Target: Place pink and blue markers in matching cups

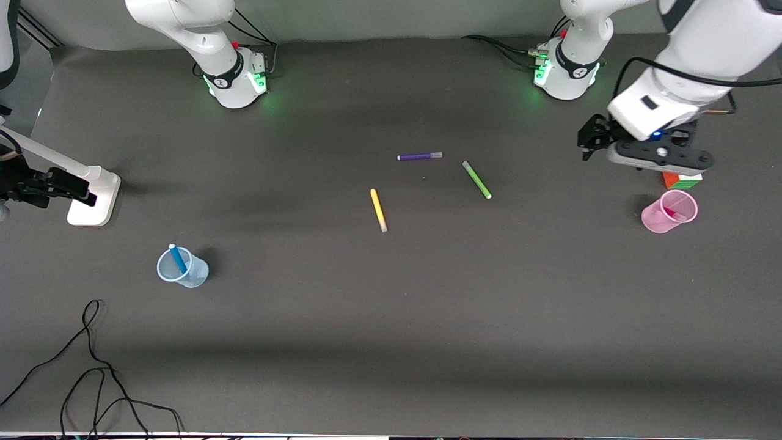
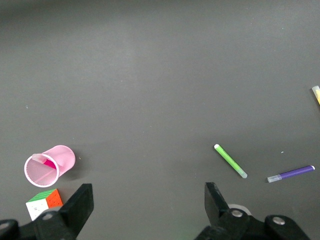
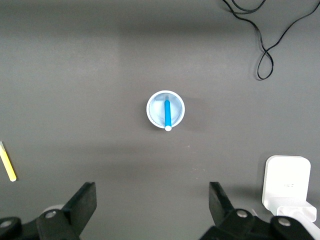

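The sky-blue marker stands inside the pale blue cup toward the right arm's end of the table. The right wrist view looks straight down on that cup and marker. My right gripper is open and empty, high over the table beside the cup; it shows at the left edge of the front view. The magenta-pink marker lies inside the pale pink cup toward the left arm's end. My left gripper is open and empty in the air, apart from the pink cup; it also shows in the left wrist view.
A purple marker, a green marker and a yellow marker lie mid-table. A multicoloured puzzle cube sits beside the pink cup. A white stand and loose black cable are at the right arm's end.
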`<state>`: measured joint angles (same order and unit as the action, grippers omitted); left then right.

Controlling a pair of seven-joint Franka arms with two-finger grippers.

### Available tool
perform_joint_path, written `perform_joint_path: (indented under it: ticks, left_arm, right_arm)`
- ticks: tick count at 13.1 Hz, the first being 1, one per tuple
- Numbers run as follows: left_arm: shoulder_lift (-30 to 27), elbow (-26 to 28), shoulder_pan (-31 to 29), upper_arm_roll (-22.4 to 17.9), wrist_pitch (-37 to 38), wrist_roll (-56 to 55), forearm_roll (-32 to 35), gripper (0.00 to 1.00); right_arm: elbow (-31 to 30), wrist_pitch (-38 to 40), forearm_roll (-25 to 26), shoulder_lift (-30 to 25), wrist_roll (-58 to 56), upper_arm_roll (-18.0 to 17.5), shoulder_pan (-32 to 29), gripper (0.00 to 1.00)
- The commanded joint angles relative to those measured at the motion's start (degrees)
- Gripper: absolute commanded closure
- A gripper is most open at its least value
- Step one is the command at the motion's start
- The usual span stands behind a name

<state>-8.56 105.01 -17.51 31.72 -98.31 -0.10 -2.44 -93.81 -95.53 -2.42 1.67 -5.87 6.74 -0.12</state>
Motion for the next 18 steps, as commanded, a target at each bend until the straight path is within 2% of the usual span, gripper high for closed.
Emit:
perform_joint_path:
  ticks: [1,8,10,11,13,14,18]
  left_arm:
    - [2.23,-3.75,-0.24,0.01,3.81,-1.31,1.56,0.01]
    - [3.46,-4.64,-0.77,-0.25,5.93,-0.61,1.47,0.01]
    - [3.20,-4.81,1.33,-1.74,6.46,-0.52,1.56,0.01]
    - [3.37,-4.99,5.87,-5.58,6.64,-0.61,1.56,0.01]
    - [3.37,-4.82,18.59,-19.61,6.64,-0.61,1.73,0.01]
    - [3.37,-4.81,21.79,-23.25,6.72,-0.61,1.82,0.01]
    - [3.55,-4.99,21.82,-23.55,6.73,-0.87,2.09,0.01]
  right_arm:
    - [-1.38,0.78,1.54,-1.84,2.00,-1.12,-0.32,0.00]
    - [-0.94,1.75,1.63,-1.93,4.99,-1.38,-0.24,0.00]
    - [-0.41,2.53,1.63,-1.67,5.34,-1.38,-0.23,0.00]
    - [-0.41,2.80,1.63,-1.67,5.34,-1.38,-0.23,0.00]
    - [-0.50,3.15,1.72,-1.76,5.69,-1.21,-0.23,0.00]
    - [-0.41,4.81,1.72,-1.76,5.61,-0.95,-0.32,0.00]
    - [-0.32,5.44,1.72,-1.84,6.84,-0.85,-0.32,0.00]
